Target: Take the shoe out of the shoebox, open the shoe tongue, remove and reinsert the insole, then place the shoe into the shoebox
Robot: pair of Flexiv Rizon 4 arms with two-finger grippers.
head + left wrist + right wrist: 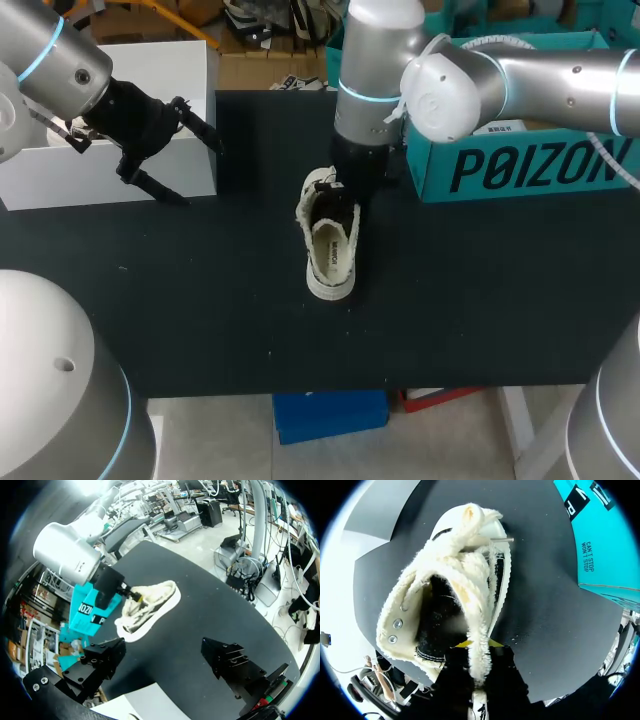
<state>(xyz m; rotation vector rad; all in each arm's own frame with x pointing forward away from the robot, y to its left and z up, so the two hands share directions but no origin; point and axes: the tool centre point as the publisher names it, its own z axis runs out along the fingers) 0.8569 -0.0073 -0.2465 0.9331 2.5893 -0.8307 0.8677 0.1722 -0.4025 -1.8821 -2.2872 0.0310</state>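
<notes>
A cream fleecy shoe (330, 252) lies on the black table (200, 300) near its middle, its opening facing up. My right gripper (342, 190) stands over its far end, shut on the fleecy tongue (478, 625). In the right wrist view the gripper (479, 644) has yellow tips pinching that strip, beside the shoe's dark inside (440, 620). The teal shoebox (520, 165) stands to the right of the shoe. My left gripper (185, 160) hangs open and holds nothing at the far left, well away from the shoe (150, 605).
A white box (60, 170) stands at the table's back left, just behind my left gripper (167, 665). The teal shoebox (85, 612) sits under my right arm at the back right. Bare black tabletop stretches in front of the shoe and to both sides.
</notes>
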